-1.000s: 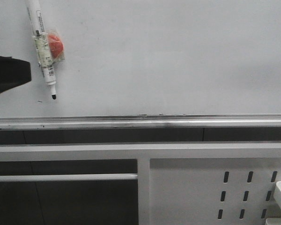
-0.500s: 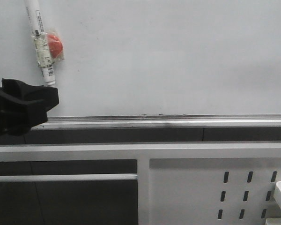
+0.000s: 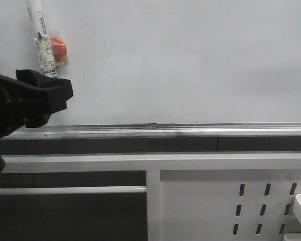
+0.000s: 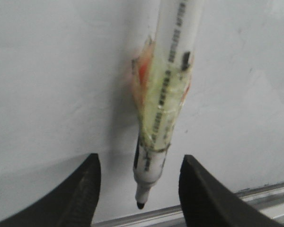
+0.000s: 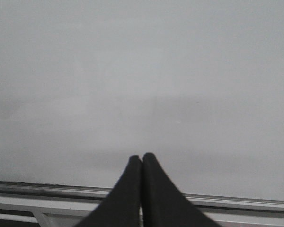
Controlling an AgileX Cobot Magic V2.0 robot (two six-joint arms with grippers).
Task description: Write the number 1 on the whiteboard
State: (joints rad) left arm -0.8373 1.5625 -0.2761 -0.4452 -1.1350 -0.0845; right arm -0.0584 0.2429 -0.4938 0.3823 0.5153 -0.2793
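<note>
A: Where is the writing surface seen?
B: The large glossy grey-white whiteboard [image 3: 190, 60] is seen filling the upper part of the front view, with a silver metal rail [image 3: 180, 131] along its lower edge. No drawn stroke for the number 1 can be made out on it.

A: And the pen?
B: A white marker wrapped in clear tape [image 3: 43, 40] is seen fixed on the board at upper left, tip downward, with a small red round piece [image 3: 58, 46] bound beside it. In the left wrist view the marker [image 4: 165, 99] is shown hanging between the two dark fingers [image 4: 85, 189], its black tip just above the rail.

A: How is the left claw held?
B: The left claw [image 4: 139, 189] is spread, with the marker's lower end between its fingers but untouched by them. In the front view its black body [image 3: 35, 100] is seen covering the marker's tip.

A: The right claw?
B: The right claw [image 5: 141, 163] is pressed together, nothing pinched, facing bare board above the rail.

A: Below the board?
B: A white perforated metal panel with slots [image 3: 251, 201] is seen at lower right.
</note>
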